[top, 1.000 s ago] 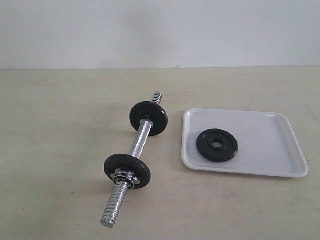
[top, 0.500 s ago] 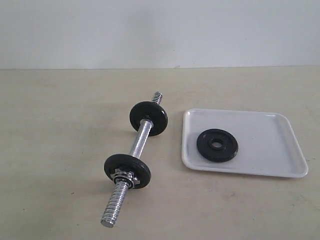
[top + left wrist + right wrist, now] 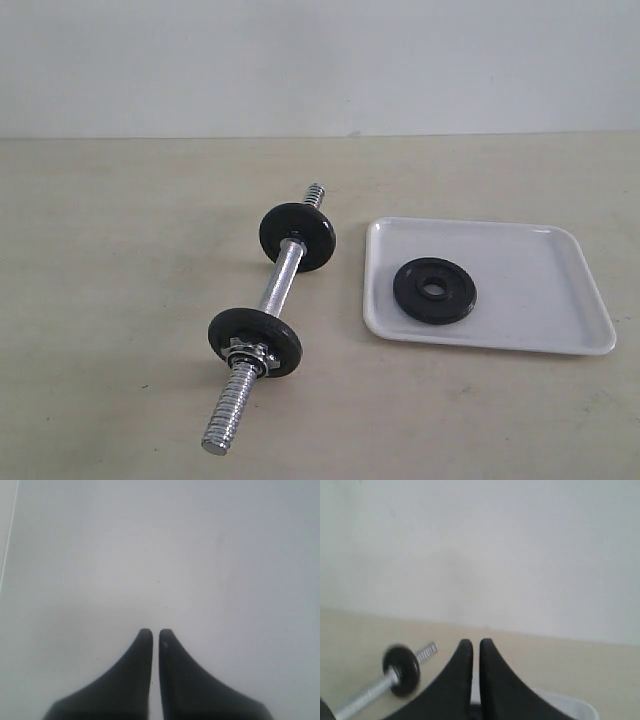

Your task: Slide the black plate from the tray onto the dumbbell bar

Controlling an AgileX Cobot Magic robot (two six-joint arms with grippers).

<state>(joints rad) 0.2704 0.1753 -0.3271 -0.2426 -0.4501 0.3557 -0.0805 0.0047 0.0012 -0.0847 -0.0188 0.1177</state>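
Pale wall behind, beige counter (image 3: 120, 350) in front. White tray (image 3: 530, 270) sits at right, with black plate (image 3: 434, 290) lying flat on its left half, untouched. Dumbbell bar (image 3: 283, 278) lies left of tray, apart from plate, with far disc (image 3: 297, 236) and near disc (image 3: 254, 341) on it and star nut (image 3: 246, 352) against near disc. Left gripper (image 3: 151, 632): jaws pressed together, nothing held. Right gripper (image 3: 472, 642): same, closed and empty. Neither shows in exterior view. We judge task not begun: plate must be picked up, carried over and slid onto bar end.

Open table (image 3: 120, 300) surrounds dumbbell bar (image 3: 280, 285) and tray (image 3: 560, 300).
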